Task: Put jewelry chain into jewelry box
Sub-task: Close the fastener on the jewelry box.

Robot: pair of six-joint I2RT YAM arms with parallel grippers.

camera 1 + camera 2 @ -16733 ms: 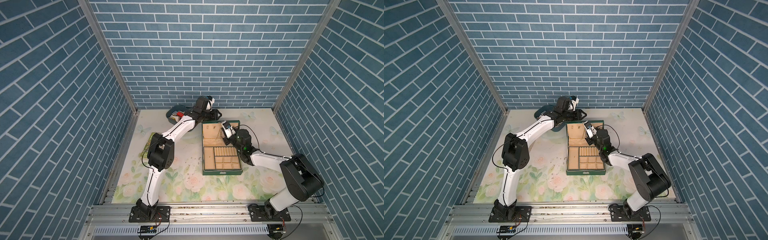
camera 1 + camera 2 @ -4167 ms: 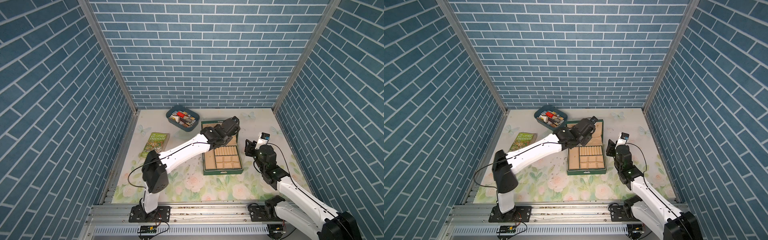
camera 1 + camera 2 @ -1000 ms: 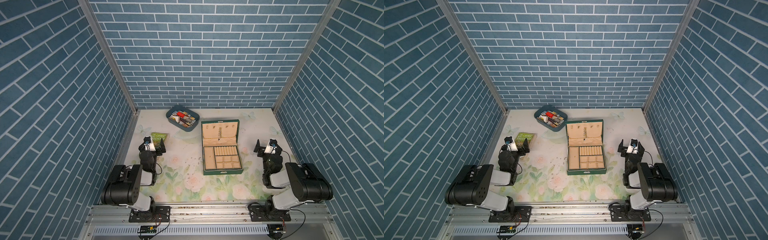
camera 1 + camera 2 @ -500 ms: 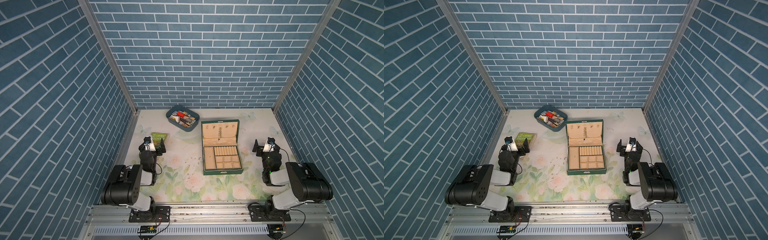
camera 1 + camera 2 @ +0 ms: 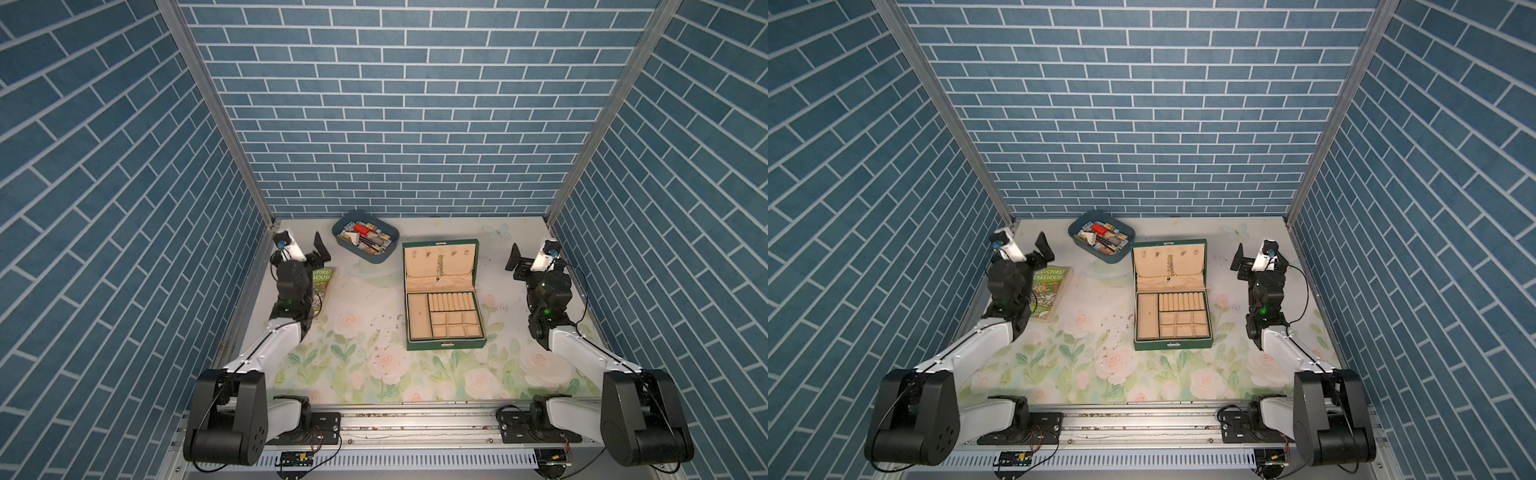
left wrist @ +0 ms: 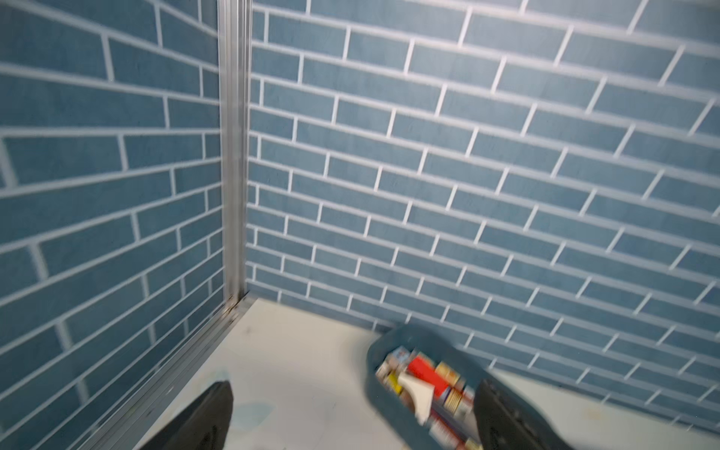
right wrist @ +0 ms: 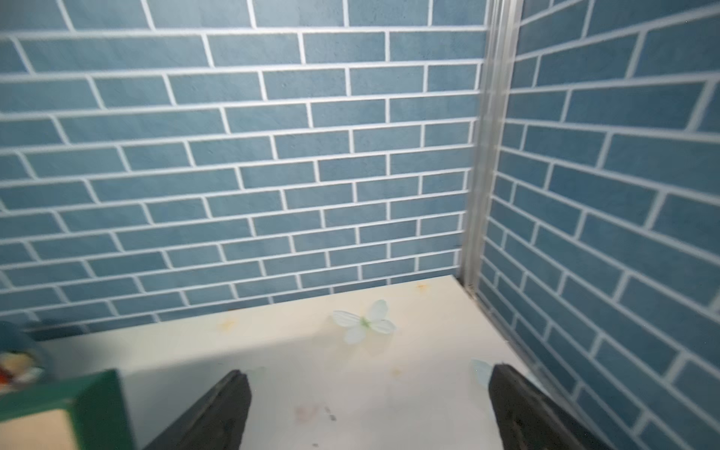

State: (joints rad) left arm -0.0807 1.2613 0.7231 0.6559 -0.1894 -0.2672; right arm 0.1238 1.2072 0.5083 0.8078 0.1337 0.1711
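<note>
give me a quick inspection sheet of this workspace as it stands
surface: floral mat, dark specks near its middle
job's things: jewelry box open, lid laid back; jewelry chain lies on the lid lining, apart from both arms
clutter: blue-grey bin of small items at the back; book beside the left arm
grippers: left end effector open, empty; right end effector open, empty; both drawn back to the sides
cables: black leads along both arms and at the base rail
surroundings: blue brick-pattern walls on three sides
</note>
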